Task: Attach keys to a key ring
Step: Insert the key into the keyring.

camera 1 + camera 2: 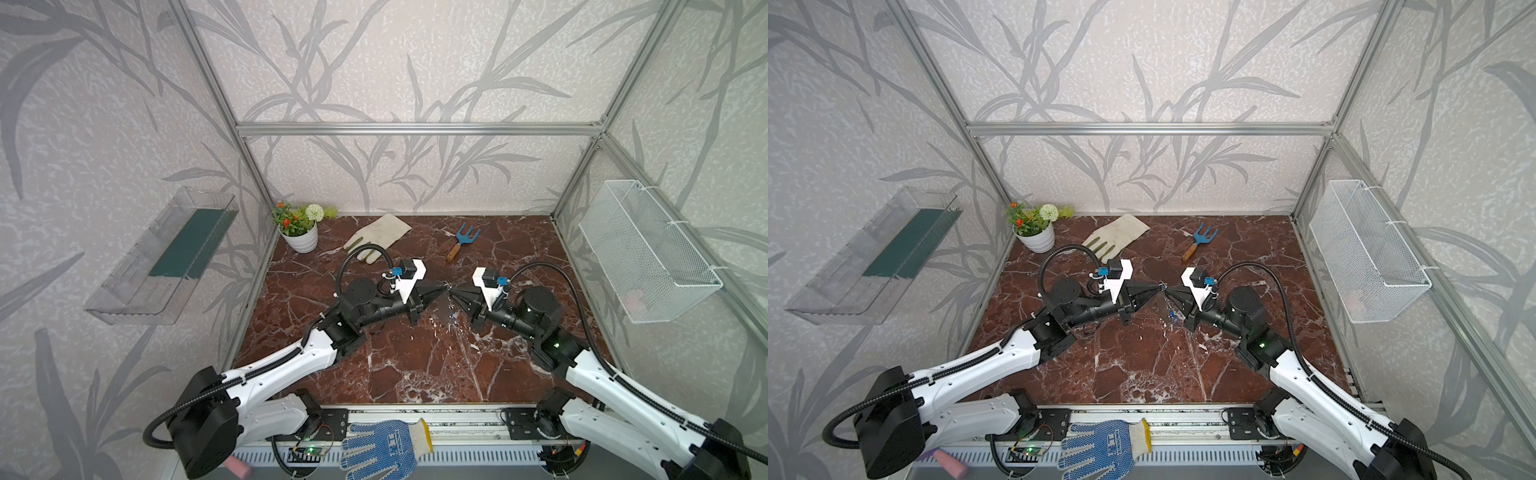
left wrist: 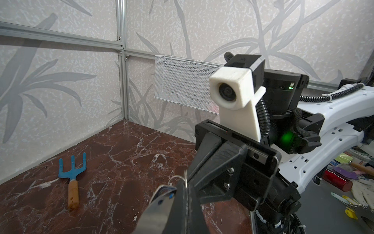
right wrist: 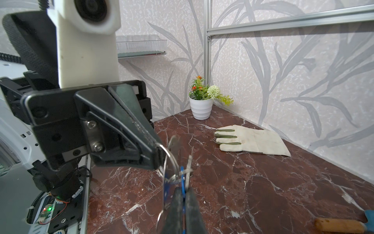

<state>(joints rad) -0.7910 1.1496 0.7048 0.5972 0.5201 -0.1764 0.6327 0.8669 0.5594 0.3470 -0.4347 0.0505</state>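
My two grippers meet tip to tip above the middle of the marble table (image 1: 415, 365). The left gripper (image 1: 444, 286) (image 2: 187, 185) is shut on a thin silver wire ring (image 2: 177, 178) (image 3: 170, 159). The key ring, a flat silver plate with small holes (image 2: 155, 210), hangs right beside its jaws. The right gripper (image 1: 454, 290) (image 3: 183, 189) is shut on a blue key (image 3: 182, 177), which is tangled with small wire rings. More small blue and silver pieces dangle below the tips (image 1: 452, 318) (image 1: 1172, 316). How the rings link is hidden.
At the back lie a blue hand fork with a wooden handle (image 1: 463, 241) and a white work glove (image 1: 376, 237). A white flower pot (image 1: 301, 237) stands in the back left corner. A wire basket (image 1: 648, 257) hangs on the right wall and a clear shelf (image 1: 166, 257) on the left. A blue dotted glove (image 1: 382, 451) lies on the front rail.
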